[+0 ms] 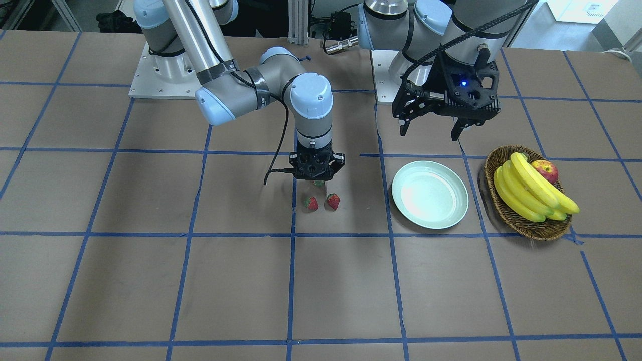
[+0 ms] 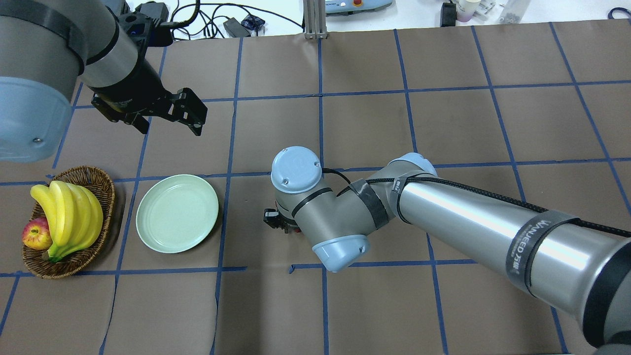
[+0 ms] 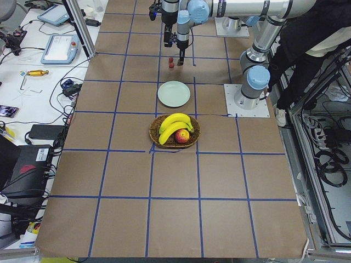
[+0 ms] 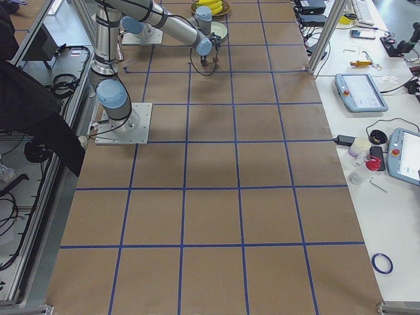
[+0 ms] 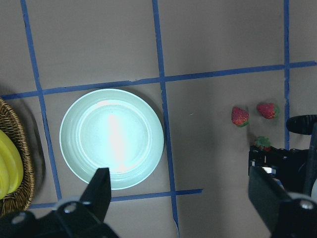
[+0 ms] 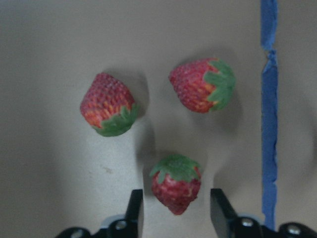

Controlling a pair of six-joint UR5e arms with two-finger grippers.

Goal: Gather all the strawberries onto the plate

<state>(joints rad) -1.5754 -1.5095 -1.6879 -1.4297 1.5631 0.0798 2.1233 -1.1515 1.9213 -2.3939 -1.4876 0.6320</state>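
Three strawberries lie close together on the brown table. Two of them point(image 1: 311, 202) point(image 1: 332, 201) lie free, and in the right wrist view they are the strawberry point(image 6: 108, 104) at upper left and the strawberry point(image 6: 200, 91) at upper right. The third strawberry point(image 6: 176, 188) sits between the fingers of my right gripper point(image 6: 176, 194), which is lowered over it and open, with a small gap on each side. The pale green plate point(image 1: 430, 194) is empty, to the side of the berries. My left gripper point(image 1: 431, 131) hangs open above the table behind the plate.
A wicker basket point(image 1: 526, 220) with bananas point(image 1: 531, 193) and an apple point(image 1: 545, 170) stands just beyond the plate, on the side away from the strawberries. Blue tape lines grid the table. A person stands by the robot's base in the side views.
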